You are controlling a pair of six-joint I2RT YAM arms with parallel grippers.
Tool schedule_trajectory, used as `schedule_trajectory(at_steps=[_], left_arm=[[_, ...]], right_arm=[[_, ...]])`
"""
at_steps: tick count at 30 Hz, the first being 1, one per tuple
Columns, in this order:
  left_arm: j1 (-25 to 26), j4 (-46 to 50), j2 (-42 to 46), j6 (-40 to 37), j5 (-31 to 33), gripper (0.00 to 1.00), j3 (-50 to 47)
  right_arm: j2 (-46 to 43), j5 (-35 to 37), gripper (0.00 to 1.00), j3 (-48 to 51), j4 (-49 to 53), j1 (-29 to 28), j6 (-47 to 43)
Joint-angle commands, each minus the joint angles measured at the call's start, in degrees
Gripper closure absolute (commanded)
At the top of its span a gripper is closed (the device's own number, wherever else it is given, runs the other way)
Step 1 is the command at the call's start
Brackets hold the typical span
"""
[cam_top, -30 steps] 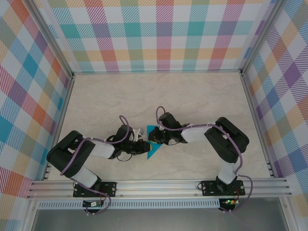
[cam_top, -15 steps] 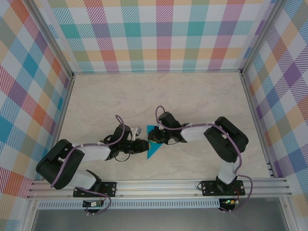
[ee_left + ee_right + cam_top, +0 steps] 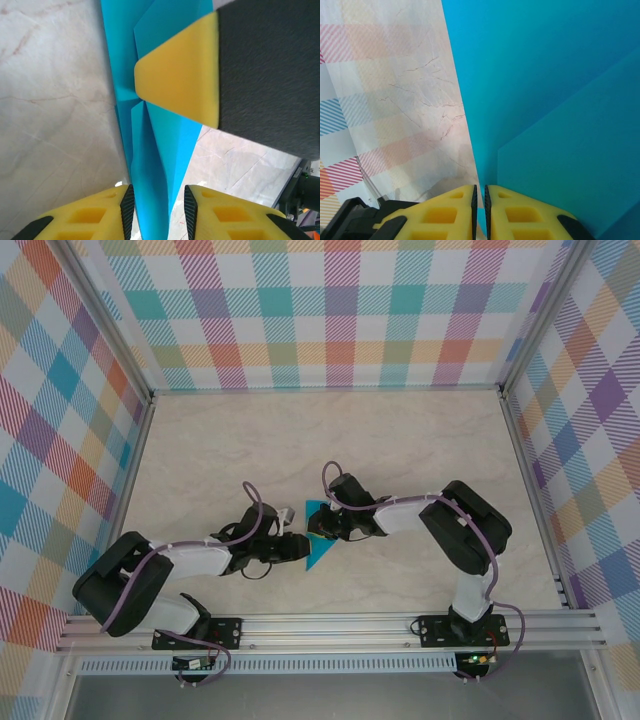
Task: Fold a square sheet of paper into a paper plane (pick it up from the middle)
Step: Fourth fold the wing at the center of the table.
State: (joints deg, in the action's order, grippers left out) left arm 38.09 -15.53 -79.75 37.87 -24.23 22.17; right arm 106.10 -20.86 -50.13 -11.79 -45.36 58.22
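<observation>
The square sheet of paper is folded into a slim teal-blue paper plane (image 3: 320, 553) and lies on the table between my two grippers, its sharp tip toward the near edge. In the left wrist view the paper plane (image 3: 150, 150) shows a centre crease, and its narrow end runs between my left gripper's (image 3: 159, 200) parted jaws, with a gap on the right side. My left gripper (image 3: 302, 546) is open. My right gripper (image 3: 316, 528) reaches in from the right and is shut at the middle of the paper plane (image 3: 545, 75). Its yellow finger (image 3: 180, 75) lies over the paper.
The pale marble tabletop (image 3: 400, 450) is walled on three sides by checked panels (image 3: 330, 310). An aluminium rail (image 3: 330, 625) carrying both arm bases runs along the near edge. Both arms lie low over the table's middle.
My left gripper's jaws have parted around the plane's narrow end, and the left arm has settled nearer the paper. The right gripper has kept its hold and place.
</observation>
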Motion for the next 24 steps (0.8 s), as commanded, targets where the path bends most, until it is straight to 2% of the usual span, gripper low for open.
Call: schedule_trajectory(at_steps=[1, 17, 24], left_arm=[[1.41, 0.59, -1.27, -0.21, 1.85, 0.67, 1.54], [3.71, 2.06, -1.05, -0.26, 5.4, 0.71, 3.28], [4.23, 1.14, -3.5, -0.56, 4.26, 0.71, 3.92]], right_arm=[[0.44, -1.02, 0.85, -1.29, -0.08, 0.27, -0.52], [0.11, -1.45, 0.85, -1.72, 0.18, 0.29, -0.65], [-0.32, -1.54, 0.85, -2.01, 0.38, 0.32, -0.61]])
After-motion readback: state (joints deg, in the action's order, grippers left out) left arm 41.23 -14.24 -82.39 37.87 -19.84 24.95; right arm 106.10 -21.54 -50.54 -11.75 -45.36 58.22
